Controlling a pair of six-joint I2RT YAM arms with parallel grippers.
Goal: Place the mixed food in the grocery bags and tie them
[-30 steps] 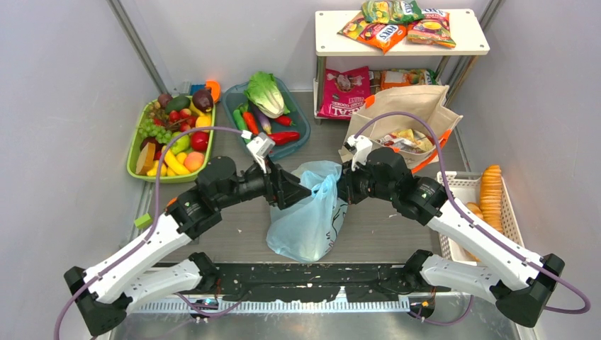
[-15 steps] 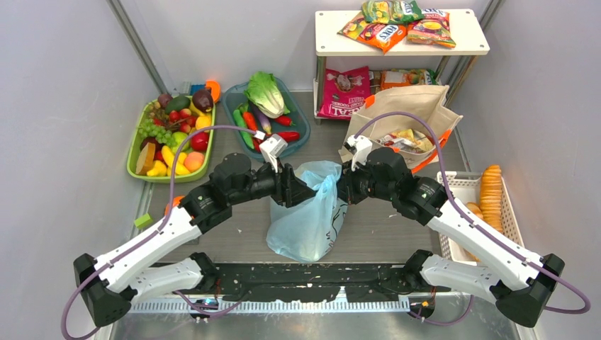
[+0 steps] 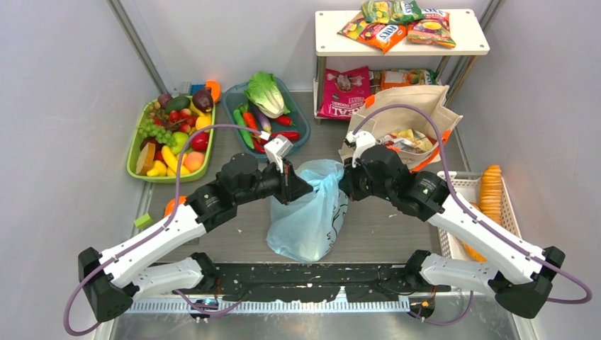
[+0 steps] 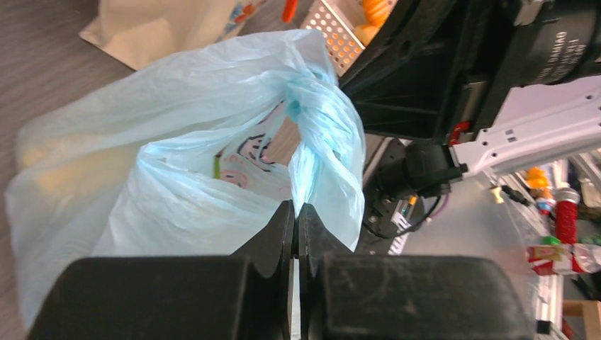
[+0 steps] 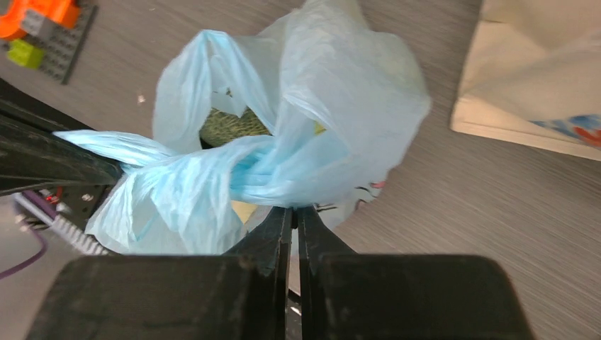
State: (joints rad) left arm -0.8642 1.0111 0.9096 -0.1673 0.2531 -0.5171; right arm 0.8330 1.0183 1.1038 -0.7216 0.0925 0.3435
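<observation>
Creeping inward, left gripper (image 4: 296,207) is clamping blue bag (image 3: 308,212), melon (image 5: 230,126) inside, mid grey table (image 3: 383,227); I'm seeing right gripper (image 5: 293,209) clamping it too. Green tray (image 3: 131,159) is holding fruit (image 3: 177,134) far left, tote (image 3: 418,103) packets (image 3: 407,139) right.

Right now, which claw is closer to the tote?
Right. The right claw pinches the blue bag just short of the tote; the left claw pinches the bag's other side, farther from it.
</observation>
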